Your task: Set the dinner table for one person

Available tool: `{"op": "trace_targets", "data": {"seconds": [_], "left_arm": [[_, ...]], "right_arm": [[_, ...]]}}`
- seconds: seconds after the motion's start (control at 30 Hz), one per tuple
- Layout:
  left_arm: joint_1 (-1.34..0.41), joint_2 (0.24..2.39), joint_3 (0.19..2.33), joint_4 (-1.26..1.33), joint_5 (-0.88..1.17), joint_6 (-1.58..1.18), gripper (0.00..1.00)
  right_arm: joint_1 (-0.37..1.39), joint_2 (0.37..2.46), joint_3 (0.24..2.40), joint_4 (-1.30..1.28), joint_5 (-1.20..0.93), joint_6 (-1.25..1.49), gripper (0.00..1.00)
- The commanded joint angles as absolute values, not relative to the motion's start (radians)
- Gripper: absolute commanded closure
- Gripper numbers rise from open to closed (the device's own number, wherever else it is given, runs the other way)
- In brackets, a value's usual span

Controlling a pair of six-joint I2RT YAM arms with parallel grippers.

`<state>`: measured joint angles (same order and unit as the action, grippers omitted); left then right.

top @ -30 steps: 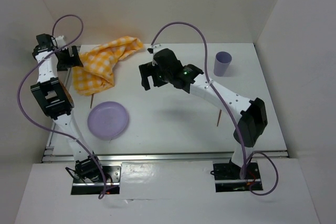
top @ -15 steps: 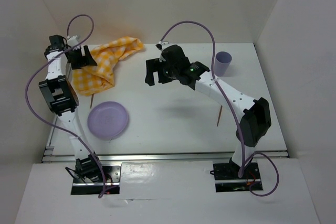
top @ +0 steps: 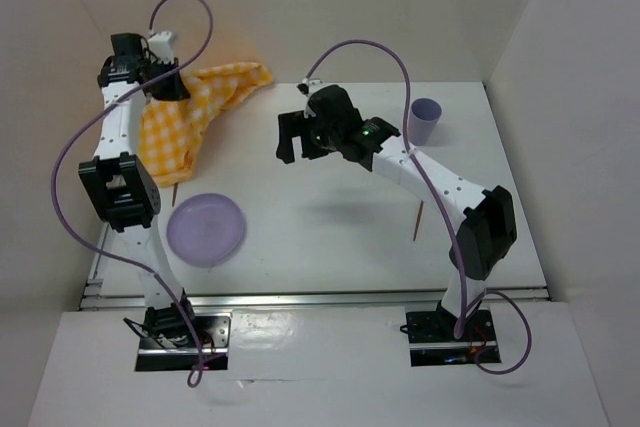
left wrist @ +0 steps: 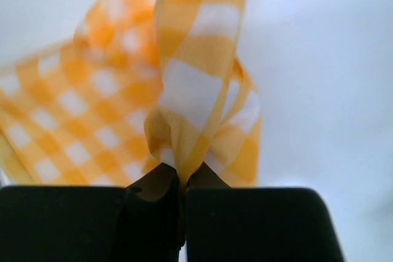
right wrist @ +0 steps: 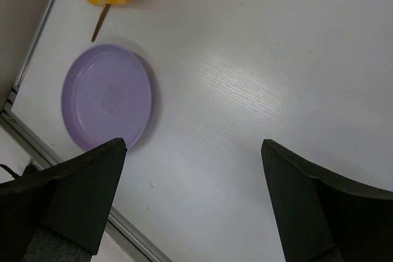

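A metal rail (top: 320,297) is seen along the near edge of the white worktop (top: 330,237), which fills the floor of the white-walled enclosure and carries everything else. Near the near left corner a shallow lilac plate (top: 205,229) is laid flat, well apart from the other tableware. Toward the right edge a thin wooden stick (top: 418,221) is laid on the bare surface, beside the right arm. The right gripper (top: 297,142) is held in the air over the middle of the worktop with its jaws spread wide and nothing between them; in the right wrist view the plate (right wrist: 107,102) and bare worktop (right wrist: 245,59) are seen beneath it. A second wooden stick (top: 176,193) is partly covered by the lower edge of a yellow-and-white checked cloth (top: 195,117), which is spread crumpled at the far left corner. One fold of the cloth (left wrist: 184,90) is pinched between the clenched jaws of the left gripper (left wrist: 181,179), and that part is drawn up off the surface. At the far right corner a lilac cup (top: 425,121) is stood upright.
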<state>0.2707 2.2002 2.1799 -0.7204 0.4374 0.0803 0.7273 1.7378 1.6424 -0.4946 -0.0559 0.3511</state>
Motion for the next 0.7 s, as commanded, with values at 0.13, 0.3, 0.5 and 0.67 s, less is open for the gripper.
{"op": "trace_targets", "data": {"seconds": [0.13, 0.3, 0.5, 0.67], "left_arm": [[0.132, 1.796, 2.238, -0.624, 0.39, 0.185, 1.0], [0.033, 1.645, 2.266, -0.681, 0.492, 0.253, 1.0], [-0.023, 1.526, 2.318, -0.762, 0.658, 0.172, 1.0], [-0.023, 1.479, 2.251, -0.697, 0.91, -0.019, 1.0]], "right_arm": [[0.709, 1.632, 1.554, -0.431, -0.051, 0.365, 0.01], [0.699, 1.528, 1.462, -0.359, -0.061, 0.374, 0.01], [0.699, 1.309, 1.359, -0.339, 0.006, 0.339, 0.01], [0.699, 1.161, 1.289, -0.371, 0.092, 0.328, 0.01]]}}
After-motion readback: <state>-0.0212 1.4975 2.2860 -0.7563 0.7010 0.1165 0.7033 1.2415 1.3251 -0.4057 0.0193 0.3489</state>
